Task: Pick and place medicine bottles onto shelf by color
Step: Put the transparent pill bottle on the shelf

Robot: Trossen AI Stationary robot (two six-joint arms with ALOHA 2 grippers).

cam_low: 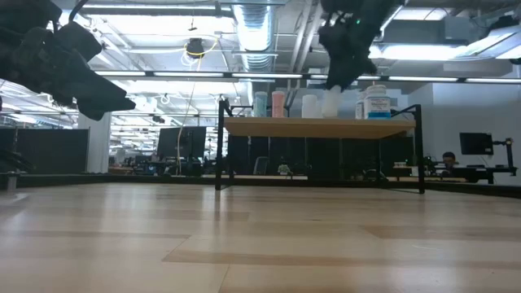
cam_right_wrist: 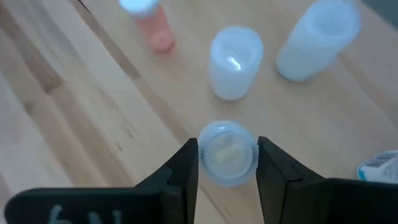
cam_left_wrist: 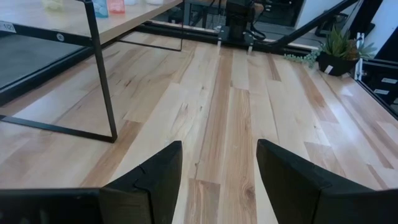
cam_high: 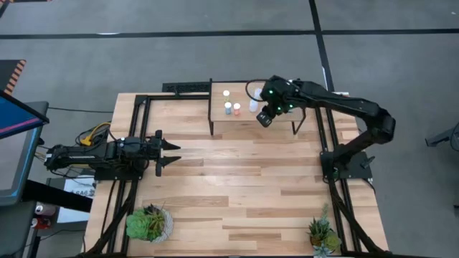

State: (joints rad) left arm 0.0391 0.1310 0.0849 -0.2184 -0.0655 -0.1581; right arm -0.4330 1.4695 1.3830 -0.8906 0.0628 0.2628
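The shelf (cam_high: 247,122) stands at the table's far middle, a light-wood board on thin black legs. On it stand an orange bottle (cam_right_wrist: 155,28), a pale blue bottle (cam_right_wrist: 234,61) and a white bottle (cam_right_wrist: 317,38); a labelled bottle (cam_low: 376,102) stands near the right end. My right gripper (cam_right_wrist: 227,163) hangs over the shelf's right part (cam_high: 264,118), shut on a small pale bottle (cam_right_wrist: 227,154). My left gripper (cam_high: 168,154) waits open at the table's left, nothing between its fingers (cam_left_wrist: 155,180). My right gripper pinches the small pale bottle between its two fingers, one on each side of the round top (cam_right_wrist: 210,155). The fingers slant down at it from the table's right. The bottle stays upright, cap up, over the shelf board; whether its bottom touches the board, I cannot tell.
Two potted green plants (cam_high: 149,223) (cam_high: 323,233) stand at the near edge. Black frame rails (cam_high: 136,122) run along the table's left and right sides. Bare wood lies between the shelf and the plants.
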